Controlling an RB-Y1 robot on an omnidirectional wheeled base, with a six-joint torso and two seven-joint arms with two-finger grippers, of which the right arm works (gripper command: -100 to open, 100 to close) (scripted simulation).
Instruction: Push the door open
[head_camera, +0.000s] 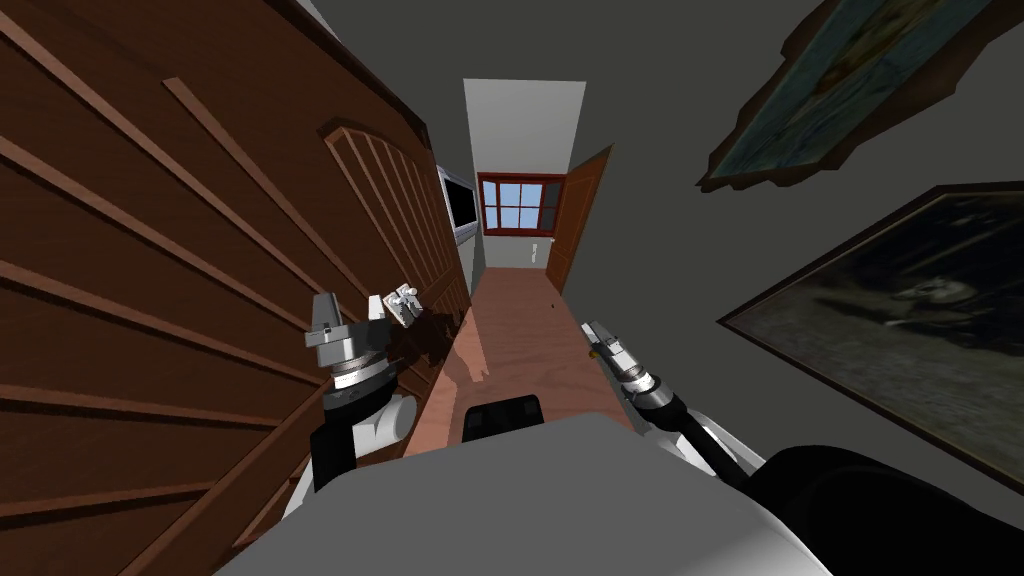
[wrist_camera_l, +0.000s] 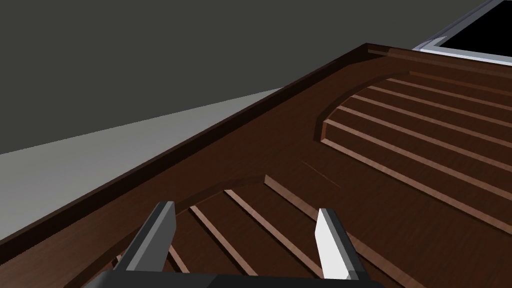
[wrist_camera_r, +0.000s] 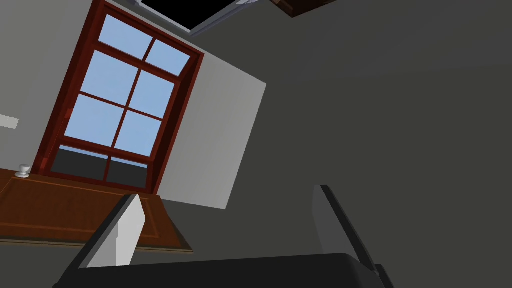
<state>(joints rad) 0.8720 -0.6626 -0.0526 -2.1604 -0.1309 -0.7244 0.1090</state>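
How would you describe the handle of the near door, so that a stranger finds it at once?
Start from the big dark brown panelled door along the robot's left side. On its face, just past the open left pincer, sits a small silvery handle. It is the only pale, shiny piece on that dark wood.

no readable text, label or number anywhere

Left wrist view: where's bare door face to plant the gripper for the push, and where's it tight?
Bare: the flat band of the door between its two ribbed panels, just ahead of the open left gripper. Also the strip between door edge and ribbed panels. Tight: around the silver handle, close beside the left gripper.
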